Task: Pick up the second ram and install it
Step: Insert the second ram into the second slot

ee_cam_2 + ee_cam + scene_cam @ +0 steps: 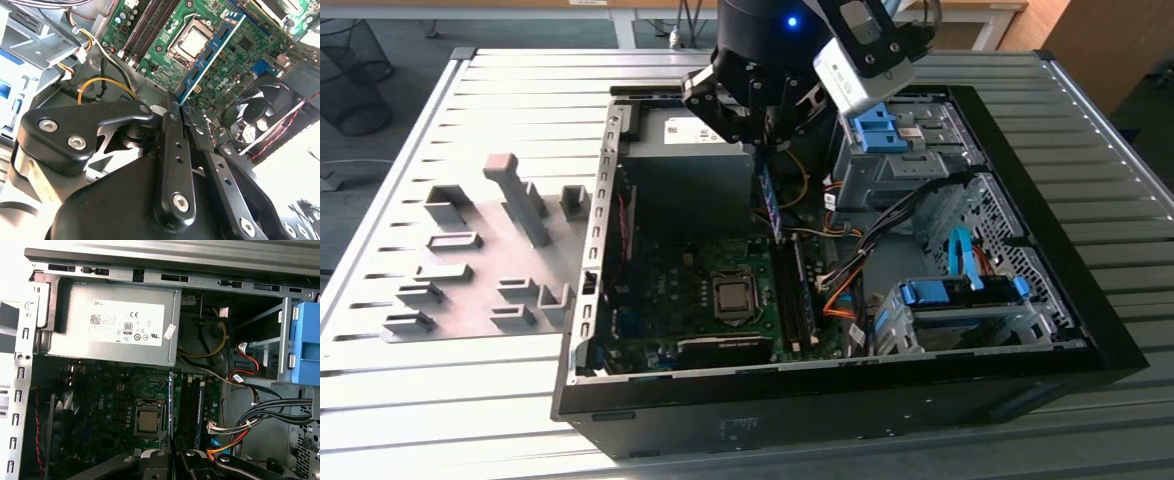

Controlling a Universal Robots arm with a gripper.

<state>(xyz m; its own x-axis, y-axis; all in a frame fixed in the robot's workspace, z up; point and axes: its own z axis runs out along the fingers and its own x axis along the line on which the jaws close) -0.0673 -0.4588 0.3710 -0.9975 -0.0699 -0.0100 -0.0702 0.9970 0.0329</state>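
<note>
One gripper (767, 160); one second ram (773, 205); one open computer case (1067, 330); one grey tray (480, 330)

A white printed label (127, 322) with certification marks sits on the grey power supply (65, 342)

- The second ram's (207, 52) upper end is hidden between the gripper (176, 116) fingers.
- The power supply's (112, 322) label print is too small to tell.
</note>
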